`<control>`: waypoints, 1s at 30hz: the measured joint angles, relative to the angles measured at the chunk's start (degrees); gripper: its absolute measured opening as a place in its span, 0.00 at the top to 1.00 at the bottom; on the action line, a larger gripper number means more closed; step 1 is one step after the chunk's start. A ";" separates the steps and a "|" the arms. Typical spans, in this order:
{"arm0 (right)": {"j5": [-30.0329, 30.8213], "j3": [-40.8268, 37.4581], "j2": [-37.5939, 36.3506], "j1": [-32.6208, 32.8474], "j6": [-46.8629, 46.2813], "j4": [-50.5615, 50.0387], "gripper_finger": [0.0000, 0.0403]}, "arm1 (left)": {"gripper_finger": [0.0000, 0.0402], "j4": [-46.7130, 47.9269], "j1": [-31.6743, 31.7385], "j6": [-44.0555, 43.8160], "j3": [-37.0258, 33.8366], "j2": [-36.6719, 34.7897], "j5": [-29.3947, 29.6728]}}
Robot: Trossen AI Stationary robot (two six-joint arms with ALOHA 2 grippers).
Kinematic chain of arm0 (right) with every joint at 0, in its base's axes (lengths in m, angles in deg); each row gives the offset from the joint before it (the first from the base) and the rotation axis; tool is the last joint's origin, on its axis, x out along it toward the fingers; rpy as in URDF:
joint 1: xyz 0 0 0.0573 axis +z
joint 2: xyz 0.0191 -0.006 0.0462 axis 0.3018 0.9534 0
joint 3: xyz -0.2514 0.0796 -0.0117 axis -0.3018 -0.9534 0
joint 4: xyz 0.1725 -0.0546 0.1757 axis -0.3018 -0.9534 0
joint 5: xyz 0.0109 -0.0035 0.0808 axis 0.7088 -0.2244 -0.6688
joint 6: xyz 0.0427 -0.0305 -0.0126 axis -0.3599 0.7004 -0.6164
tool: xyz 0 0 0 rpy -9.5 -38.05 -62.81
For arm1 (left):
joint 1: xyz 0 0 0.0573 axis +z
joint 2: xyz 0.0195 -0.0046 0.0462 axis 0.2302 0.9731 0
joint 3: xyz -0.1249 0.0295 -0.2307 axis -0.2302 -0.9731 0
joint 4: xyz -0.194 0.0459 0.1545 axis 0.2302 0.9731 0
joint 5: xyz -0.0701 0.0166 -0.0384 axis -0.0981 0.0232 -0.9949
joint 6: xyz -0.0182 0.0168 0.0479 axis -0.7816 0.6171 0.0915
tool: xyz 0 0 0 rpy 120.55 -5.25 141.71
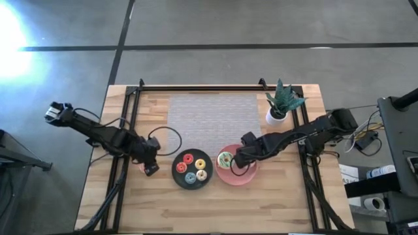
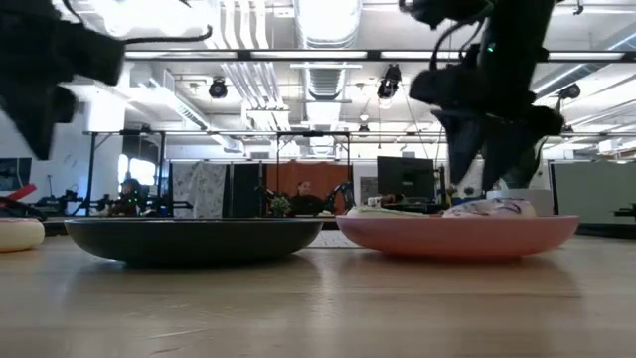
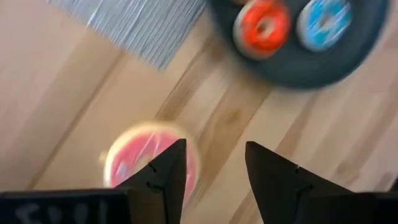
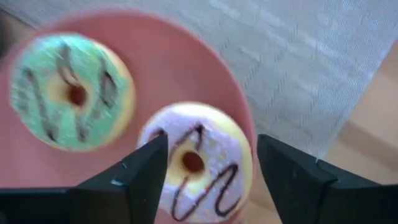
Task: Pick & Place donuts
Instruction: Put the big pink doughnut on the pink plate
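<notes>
My left gripper (image 3: 214, 171) is open and hangs above the wood just left of the black plate (image 1: 179, 177). A pink-frosted donut (image 3: 134, 162) lies flat on the table below its one finger. The black plate holds several donuts, among them a red one (image 3: 262, 26) and a blue one (image 3: 323, 22). My right gripper (image 4: 211, 168) is open over the pink plate (image 4: 186, 68). Its fingers stand on either side of a white, dark-drizzled donut (image 4: 205, 163) that lies flat on the plate beside a green donut (image 4: 71, 90). In the low view the right gripper (image 2: 487, 164) is just above that donut (image 2: 489, 208).
A grey mat (image 1: 212, 117) covers the far middle of the table. A potted plant (image 1: 282, 103) stands at its right far corner, close to my right arm. Black frame rails (image 1: 130, 124) run along both sides. Bare wood lies along the near edge.
</notes>
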 joint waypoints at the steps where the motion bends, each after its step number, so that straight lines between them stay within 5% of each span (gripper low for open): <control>1: 0.80 0.57 -0.07 -0.03 0.65 0.09 0.39 | 0.66 1.71 -0.73 -1.53 0.00 0.03 -0.07; 10: 3.56 3.75 0.33 -0.90 7.09 -0.08 0.36 | 0.66 9.93 -4.20 -13.96 0.00 1.32 -0.05; 30: 3.84 6.38 0.36 -1.62 5.22 0.47 0.30 | 0.66 4.92 -9.15 -10.65 -1.03 14.80 -0.03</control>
